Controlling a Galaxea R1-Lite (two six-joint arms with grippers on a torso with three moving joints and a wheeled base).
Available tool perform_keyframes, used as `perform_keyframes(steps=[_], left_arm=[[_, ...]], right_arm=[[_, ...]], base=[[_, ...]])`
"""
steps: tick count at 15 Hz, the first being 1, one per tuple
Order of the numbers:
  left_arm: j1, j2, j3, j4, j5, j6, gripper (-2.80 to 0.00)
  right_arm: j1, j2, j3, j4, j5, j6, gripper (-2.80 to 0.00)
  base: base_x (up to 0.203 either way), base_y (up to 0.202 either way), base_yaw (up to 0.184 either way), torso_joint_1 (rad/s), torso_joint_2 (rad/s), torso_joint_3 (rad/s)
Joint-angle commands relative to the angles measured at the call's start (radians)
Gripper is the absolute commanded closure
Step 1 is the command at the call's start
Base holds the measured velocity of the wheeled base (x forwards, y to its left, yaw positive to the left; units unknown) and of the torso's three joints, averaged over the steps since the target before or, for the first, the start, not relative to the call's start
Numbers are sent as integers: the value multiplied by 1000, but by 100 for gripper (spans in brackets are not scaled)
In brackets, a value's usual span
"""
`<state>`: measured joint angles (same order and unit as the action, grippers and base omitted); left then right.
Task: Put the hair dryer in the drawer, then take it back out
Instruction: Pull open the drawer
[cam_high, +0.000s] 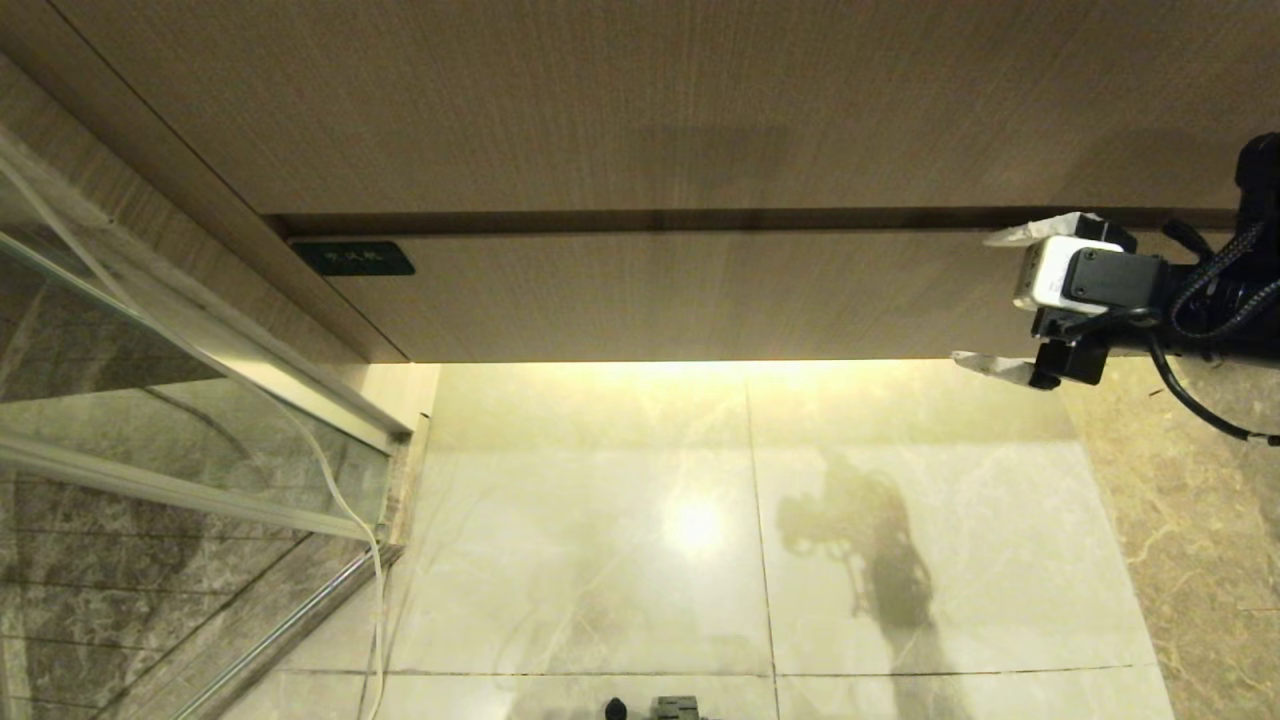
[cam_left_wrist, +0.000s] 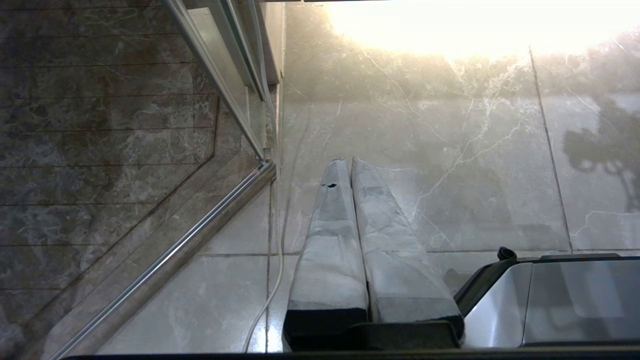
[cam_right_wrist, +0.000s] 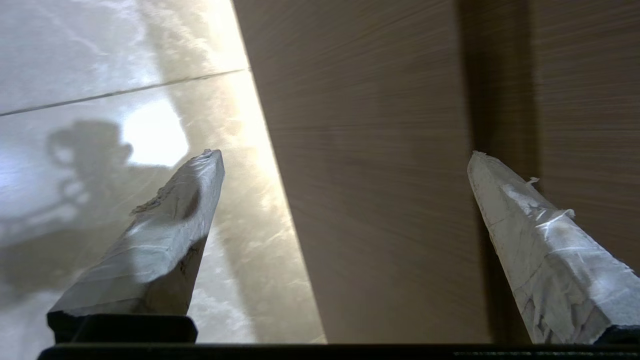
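Observation:
The drawer (cam_high: 650, 295) is a wide pale wood-grain front, pushed in flush under the upper panel (cam_high: 600, 100). The hair dryer is out of view. My right gripper (cam_high: 975, 298) hovers at the drawer front's right end, open wide. One taped finger sits near the dark gap above the front, the other near its lower edge. In the right wrist view the gripper (cam_right_wrist: 345, 155) frames the drawer front (cam_right_wrist: 375, 200) with nothing between its fingers. My left gripper (cam_left_wrist: 348, 161) hangs parked over the floor, shut and holding nothing.
A glass shower door (cam_high: 150, 400) with a metal rail stands at the left, and a white cord (cam_high: 340, 500) runs down beside it. A small green label (cam_high: 352, 258) marks the drawer's left end. Glossy marble floor (cam_high: 700, 530) lies below. My base (cam_left_wrist: 550, 300) is beside the left gripper.

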<state>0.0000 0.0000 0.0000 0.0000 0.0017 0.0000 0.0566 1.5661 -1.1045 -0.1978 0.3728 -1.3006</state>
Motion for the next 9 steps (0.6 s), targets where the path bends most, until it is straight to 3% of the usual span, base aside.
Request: perform_keyframes(steps=[1, 9], left_arm=[[0, 0, 0, 0, 0, 0, 0], [0, 0, 0, 0, 0, 0, 0]], right_arm=[[0, 5, -1, -19, 3, -6, -280], [0, 79, -9, -149, 2, 14, -280]], base=[[0, 0, 0, 0, 0, 0], [0, 0, 0, 0, 0, 0]])
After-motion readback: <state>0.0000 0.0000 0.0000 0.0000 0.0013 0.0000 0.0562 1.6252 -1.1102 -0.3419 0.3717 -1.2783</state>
